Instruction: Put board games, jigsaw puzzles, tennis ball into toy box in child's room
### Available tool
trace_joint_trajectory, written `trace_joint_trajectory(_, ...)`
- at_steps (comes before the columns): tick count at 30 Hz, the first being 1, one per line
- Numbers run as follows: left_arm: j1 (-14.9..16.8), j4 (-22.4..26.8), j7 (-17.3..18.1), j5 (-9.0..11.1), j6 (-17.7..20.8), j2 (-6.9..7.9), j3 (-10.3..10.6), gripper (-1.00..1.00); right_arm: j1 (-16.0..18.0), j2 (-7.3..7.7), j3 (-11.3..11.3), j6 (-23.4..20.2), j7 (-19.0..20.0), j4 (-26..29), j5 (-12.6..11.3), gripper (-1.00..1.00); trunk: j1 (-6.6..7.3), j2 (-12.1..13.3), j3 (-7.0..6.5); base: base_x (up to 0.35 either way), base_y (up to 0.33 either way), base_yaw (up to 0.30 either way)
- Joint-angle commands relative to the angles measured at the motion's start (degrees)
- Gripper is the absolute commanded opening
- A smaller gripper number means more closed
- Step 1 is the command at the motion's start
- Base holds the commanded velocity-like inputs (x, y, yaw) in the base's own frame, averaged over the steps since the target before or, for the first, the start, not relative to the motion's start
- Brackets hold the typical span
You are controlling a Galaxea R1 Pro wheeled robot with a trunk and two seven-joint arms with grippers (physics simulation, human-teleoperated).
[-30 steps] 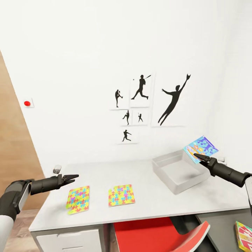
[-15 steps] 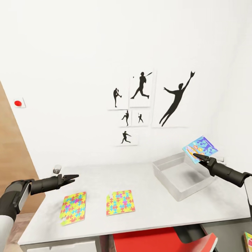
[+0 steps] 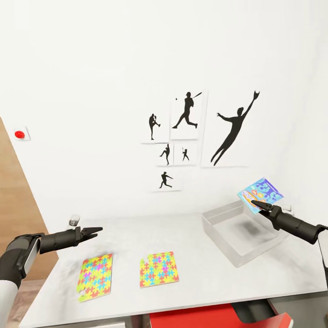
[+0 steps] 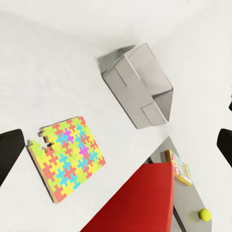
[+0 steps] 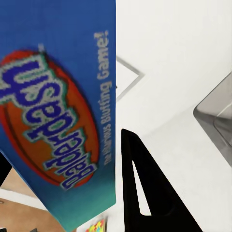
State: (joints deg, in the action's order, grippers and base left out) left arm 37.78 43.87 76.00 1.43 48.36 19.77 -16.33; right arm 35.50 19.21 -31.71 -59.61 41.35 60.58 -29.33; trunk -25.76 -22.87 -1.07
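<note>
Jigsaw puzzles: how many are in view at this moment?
2. Both lie flat on the table: one jigsaw puzzle near the left gripper, the other jigsaw puzzle further right, toward the table's middle. None seem hidden.

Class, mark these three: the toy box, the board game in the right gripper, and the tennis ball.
toy box point(image 3: 214, 219): head view, near-left wall.
board game point(image 3: 261, 192): head view, middle of printed face.
tennis ball point(image 4: 205, 214): left wrist view, centre of ball.

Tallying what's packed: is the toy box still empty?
Empty: the toy box shows a bare floor; the board game hangs above it in the right gripper.
</note>
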Motion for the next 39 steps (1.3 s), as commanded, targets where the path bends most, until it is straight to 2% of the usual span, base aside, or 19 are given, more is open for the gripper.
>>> trace_joint_trajectory(1,0.02,-0.02,0.11,0.14,0.6,0.0,-0.02,1.0,0.03,-0.03,-0.08,-0.1,0.4,-0.02,0.29,-1.0,-0.02,-0.05,0.03,0.007,0.001,0.0)
trace_joint_trajectory(39,0.02,-0.02,0.11,0.21,0.6,-0.17,0.07,1.0,0.01,-0.22,-0.01,-0.39,0.4,0.13,0.17,-1.0,-0.02,-0.05,0.03,0.04,-0.021,0.0)
